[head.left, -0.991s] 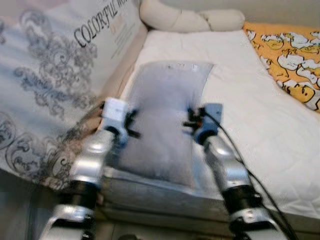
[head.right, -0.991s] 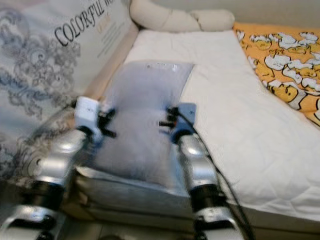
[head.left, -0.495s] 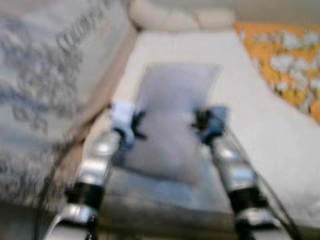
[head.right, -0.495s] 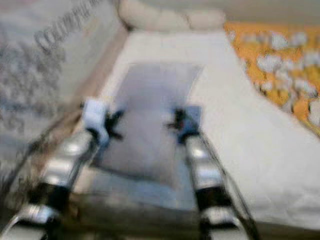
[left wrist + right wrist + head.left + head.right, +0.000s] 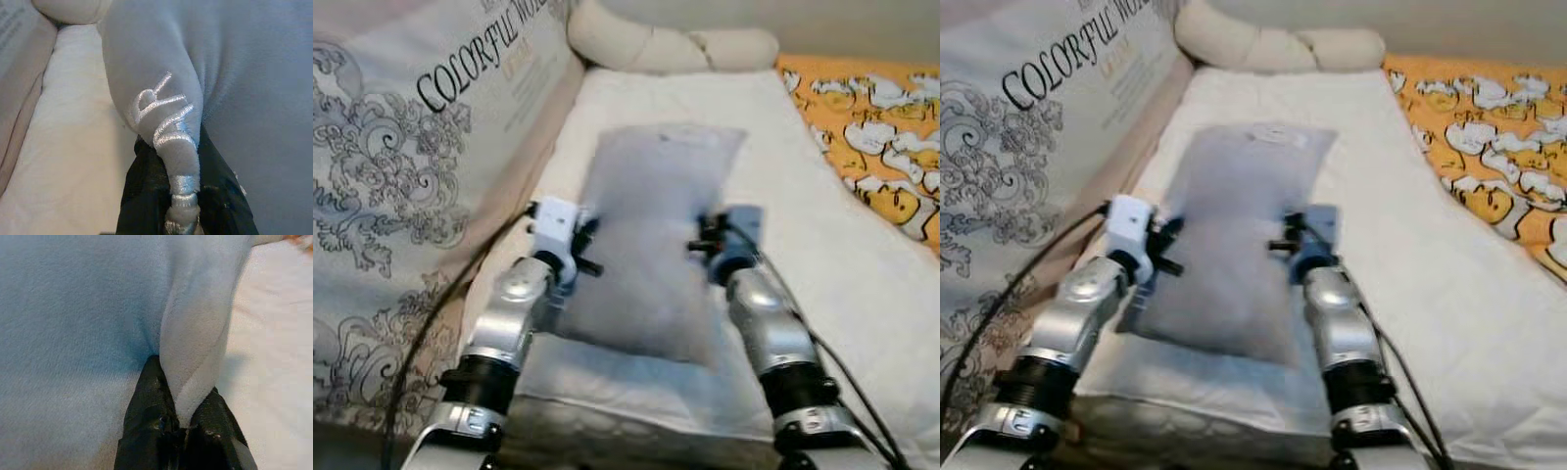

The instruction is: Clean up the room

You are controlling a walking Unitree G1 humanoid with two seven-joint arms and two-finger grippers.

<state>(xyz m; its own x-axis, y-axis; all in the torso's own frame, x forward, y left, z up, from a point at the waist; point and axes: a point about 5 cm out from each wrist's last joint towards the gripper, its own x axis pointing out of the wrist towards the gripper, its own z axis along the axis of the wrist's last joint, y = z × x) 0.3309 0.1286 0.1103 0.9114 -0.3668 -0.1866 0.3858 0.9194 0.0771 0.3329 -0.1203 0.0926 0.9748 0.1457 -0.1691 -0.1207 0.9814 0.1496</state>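
From the left eye view, a grey pillow (image 5: 651,235) lies lengthwise on a white quilted mattress (image 5: 822,245), which serves as the landmark here. The pillow sits toward the mattress's left side, its near end close to the front edge. The left gripper (image 5: 582,247) meets the pillow's left edge and the right gripper (image 5: 700,245) its right edge; the black fingers themselves are mostly hidden behind the wrist blocks and the fabric. Standing against the mattress's left side is a large patterned cushion (image 5: 401,166) with printed lettering, cut off by the frame. At the far end of the mattress lies a cream bolster (image 5: 666,44), and on its right side an orange blanket (image 5: 871,127) with white cartoon figures, also cut off at the edge.

The right eye view gives the same layout: the pillow between the two silver arms, a small pale label (image 5: 1273,134) near its far end too small to read.

In the left wrist view, the left gripper's black fingers (image 5: 146,196) are clenched on a bunched fold of the pillow bearing silver embroidered letters (image 5: 161,112), only partly legible. The mattress shows beside the pillow; the fingertips are buried in fabric.

In the right wrist view, the right gripper's fingers (image 5: 146,431) pinch a twisted ridge of the pillow's edge, grasping it tightly, with the mattress surface just beyond. The rest of the pillow runs out of frame.
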